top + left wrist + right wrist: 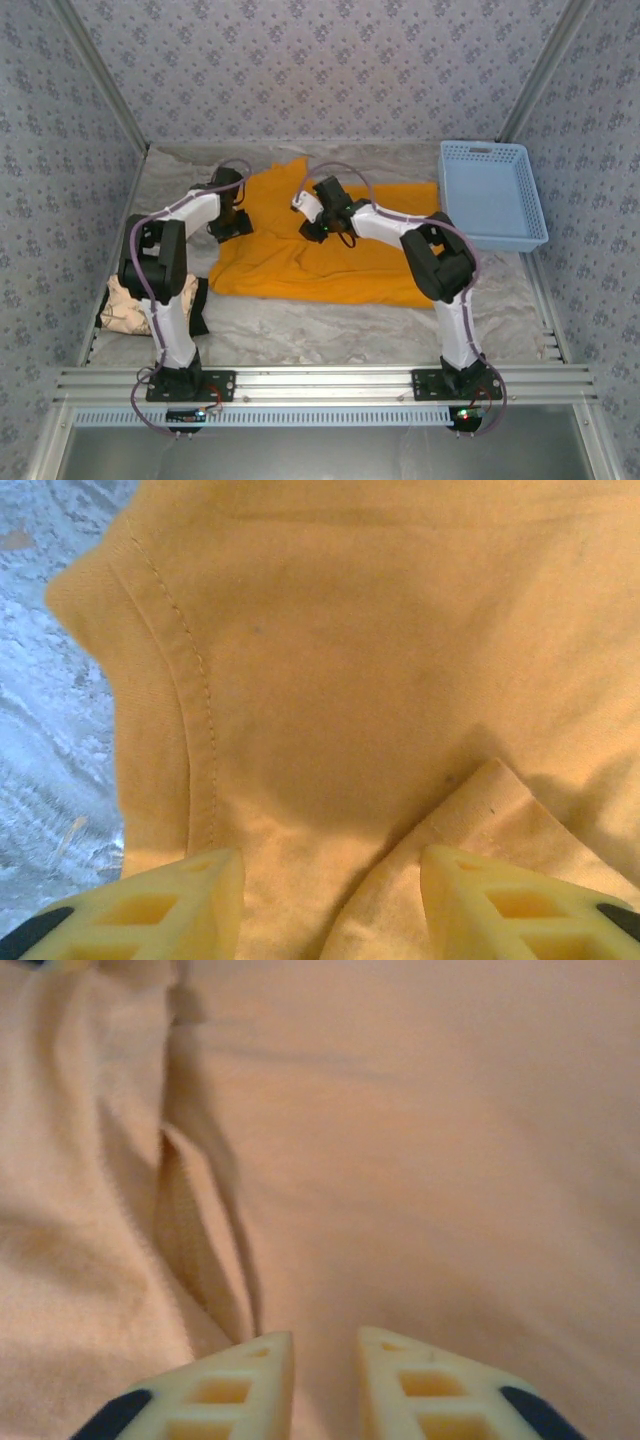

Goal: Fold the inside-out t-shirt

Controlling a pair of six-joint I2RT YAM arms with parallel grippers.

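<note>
Top external. The inside-out t-shirt (330, 250) lies spread on the marbled table (330, 335), mostly flat, one sleeve sticking up at the far edge. The left gripper (231, 224) sits down at the shirt's left border. The right gripper (316, 229) is low over the cloth's middle, well in from any edge. A blue basket (492, 192) stands off to the right gripper's outer side, apart from the shirt. A beige cloth (126, 306) is bunched beside the left arm's base.

Left wrist. The left gripper (330, 858) has its fingers (185, 900) spread wide, nothing between them, with orange fabric directly beneath. A stitched hem (195, 710) curves ahead and to the left of the fingers; beyond it is bare table (50, 750). A folded corner of the shirt (490, 790) lies just ahead of the right-hand finger.

Right wrist. The right gripper (325, 1338) has its fingers (235, 1385) apart by a narrow gap, gripping nothing, and I cannot tell if the tips touch the cloth. A raised crease (205, 1230) runs ahead and left of them.
</note>
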